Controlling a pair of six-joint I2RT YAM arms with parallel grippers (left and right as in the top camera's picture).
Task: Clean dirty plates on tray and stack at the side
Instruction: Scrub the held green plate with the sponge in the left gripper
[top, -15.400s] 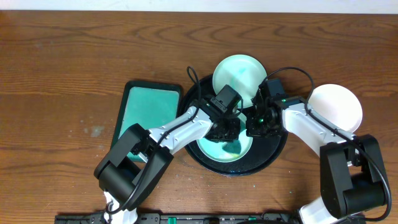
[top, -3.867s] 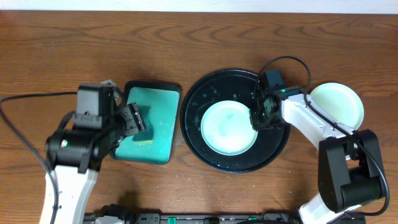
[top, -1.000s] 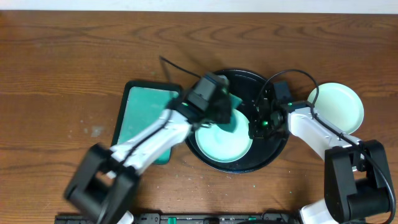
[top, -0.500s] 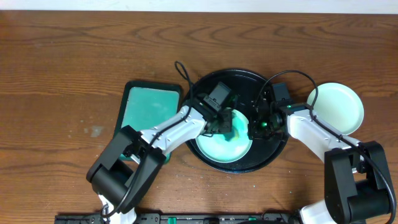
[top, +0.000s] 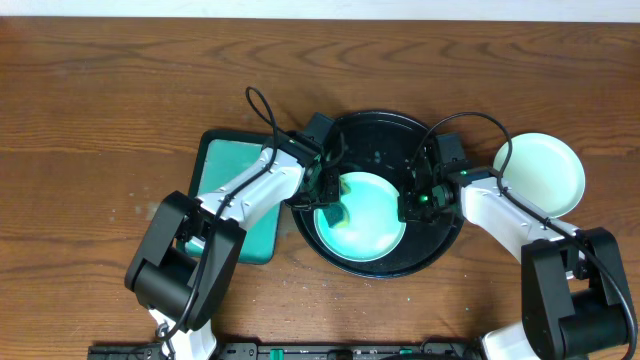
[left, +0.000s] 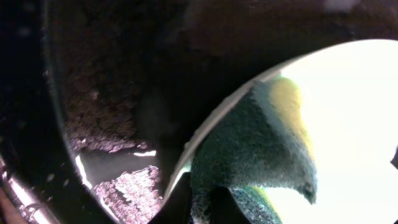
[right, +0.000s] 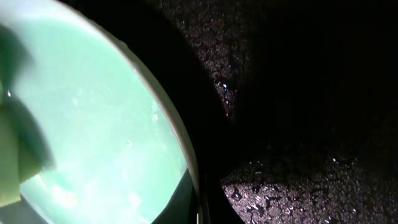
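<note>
The black tray (top: 440, 232) sits mid-table. One pale mint plate (top: 370, 215) lies in it. My left gripper (top: 328, 193) is shut on a green and yellow sponge (top: 335, 208) and presses it on the plate's left rim. The left wrist view shows the sponge (left: 255, 149) on the bright plate (left: 354, 124), held by the fingers (left: 205, 208). My right gripper (top: 411, 203) is shut on the plate's right rim. The right wrist view shows the fingers (right: 200, 208) pinching the plate (right: 87, 118). Another mint plate (top: 541, 172) lies on the table right of the tray. The white plate is hidden.
A rectangular dark dish with a teal inside (top: 230, 175) lies left of the tray, partly under my left arm. The tray floor is wet in both wrist views (left: 106, 87) (right: 298, 93). A black cable loops over the tray's far-right rim (top: 262, 105).
My left gripper has dragged the sponge from the plate's middle to its left rim. The right gripper has stayed on the plate's right rim.
</note>
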